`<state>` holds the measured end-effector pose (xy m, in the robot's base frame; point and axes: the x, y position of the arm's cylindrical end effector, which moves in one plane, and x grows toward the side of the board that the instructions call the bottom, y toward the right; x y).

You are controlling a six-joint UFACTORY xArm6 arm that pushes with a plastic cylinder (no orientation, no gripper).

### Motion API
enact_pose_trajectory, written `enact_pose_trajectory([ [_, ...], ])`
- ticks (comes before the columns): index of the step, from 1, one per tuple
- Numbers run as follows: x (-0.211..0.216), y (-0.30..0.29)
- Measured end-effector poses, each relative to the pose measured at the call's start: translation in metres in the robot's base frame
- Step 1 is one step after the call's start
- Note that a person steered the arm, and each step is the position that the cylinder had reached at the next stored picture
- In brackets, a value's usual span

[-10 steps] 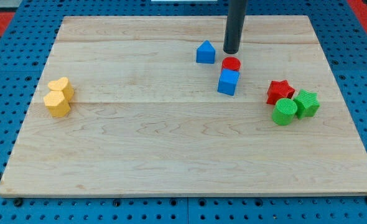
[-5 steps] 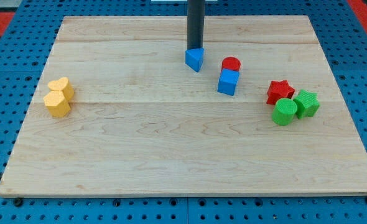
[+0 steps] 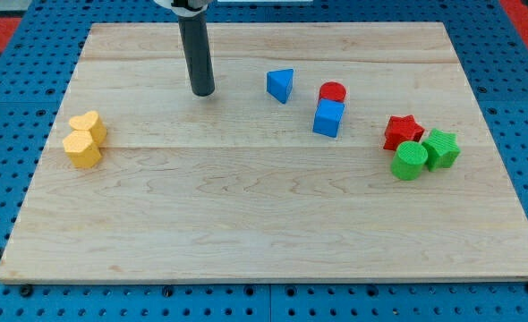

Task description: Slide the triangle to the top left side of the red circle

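The blue triangle (image 3: 281, 85) lies on the wooden board, just left of and slightly above the red circle (image 3: 333, 91). A small gap separates them. A blue cube (image 3: 328, 117) sits right below the red circle, touching it. My tip (image 3: 203, 92) rests on the board well to the left of the blue triangle, apart from every block.
A red star (image 3: 401, 131), a green circle (image 3: 410, 161) and a green star (image 3: 441, 148) cluster at the view's right. A yellow heart (image 3: 89, 126) and a yellow hexagon (image 3: 81, 149) sit together at the left. The board's top edge (image 3: 264, 25) is well behind the tip.
My tip moved left from beside the red circle, nudged the blue triangle left and turned it, then slid further left, away from it. The other blocks stayed put.
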<state>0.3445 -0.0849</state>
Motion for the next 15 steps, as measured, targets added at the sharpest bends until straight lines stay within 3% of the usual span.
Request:
enact_pose_trajectory([
  [2,0.000,0.044],
  [5,-0.034,0.099],
  [7,-0.045,0.109],
  [8,-0.072,0.108],
  [10,-0.065,0.164],
  [13,-0.034,0.165],
  [15,-0.071,0.158],
])
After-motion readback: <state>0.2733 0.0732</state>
